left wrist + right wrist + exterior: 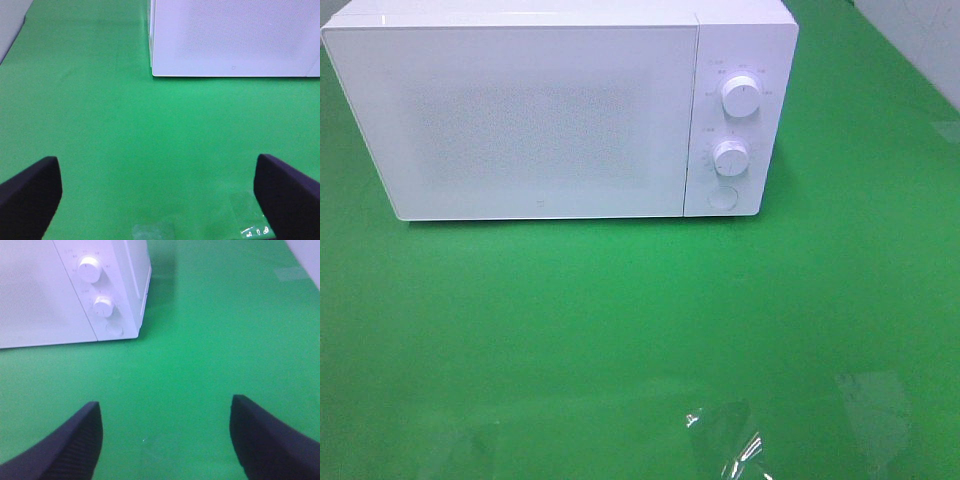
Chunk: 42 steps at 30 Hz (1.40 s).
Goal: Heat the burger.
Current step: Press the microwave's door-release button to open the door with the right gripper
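Green table (pixel 620 330) fills all my views. Nearest me, a shiny patch of clear tape (pixel 725 440) lies flat on it. My left gripper (pixel 157 185) hangs with its jaws spread wide and empty; my right gripper (pixel 165 412) is parted too, gripping nothing. From both, open green runs up to the front edge of the white microwave (pixel 520 120). Its door is closed, with an upper knob (pixel 740 97) and a lower knob (pixel 731 157) on its right panel. A free strip passes its right side. Where the burger is I cannot tell.
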Each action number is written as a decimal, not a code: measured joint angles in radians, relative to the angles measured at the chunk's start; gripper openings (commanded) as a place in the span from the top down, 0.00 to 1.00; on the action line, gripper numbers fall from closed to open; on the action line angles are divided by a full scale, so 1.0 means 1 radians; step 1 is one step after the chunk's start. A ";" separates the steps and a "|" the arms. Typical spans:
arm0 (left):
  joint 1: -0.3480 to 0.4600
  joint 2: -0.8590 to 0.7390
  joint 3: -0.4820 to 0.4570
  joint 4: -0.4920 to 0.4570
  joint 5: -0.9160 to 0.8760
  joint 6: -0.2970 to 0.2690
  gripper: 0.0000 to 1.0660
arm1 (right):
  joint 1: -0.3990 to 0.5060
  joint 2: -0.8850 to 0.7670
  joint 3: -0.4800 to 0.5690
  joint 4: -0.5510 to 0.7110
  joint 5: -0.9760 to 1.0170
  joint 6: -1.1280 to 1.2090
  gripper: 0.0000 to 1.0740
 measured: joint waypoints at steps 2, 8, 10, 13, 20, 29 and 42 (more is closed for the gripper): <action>0.000 0.000 0.000 0.000 0.000 0.000 0.09 | -0.008 -0.020 0.000 0.000 0.009 -0.001 0.35; 0.000 0.000 0.000 0.000 0.000 0.000 0.09 | -0.015 -0.069 0.029 0.000 0.078 -0.004 0.36; 0.000 0.000 0.000 0.000 0.000 0.000 0.09 | -0.015 -0.069 0.029 0.000 0.079 -0.004 0.36; 0.000 0.000 0.000 0.000 0.000 0.000 0.09 | -0.015 -0.069 0.029 0.000 0.082 -0.005 0.36; 0.000 0.000 0.000 0.000 0.000 0.000 0.09 | -0.015 -0.069 0.029 0.000 0.082 -0.005 0.36; 0.000 0.000 0.000 0.000 0.000 0.000 0.09 | -0.015 -0.069 0.013 0.015 0.057 -0.005 0.36; 0.000 0.000 0.000 0.000 0.000 0.000 0.09 | -0.021 0.071 -0.016 0.030 -0.165 -0.006 0.36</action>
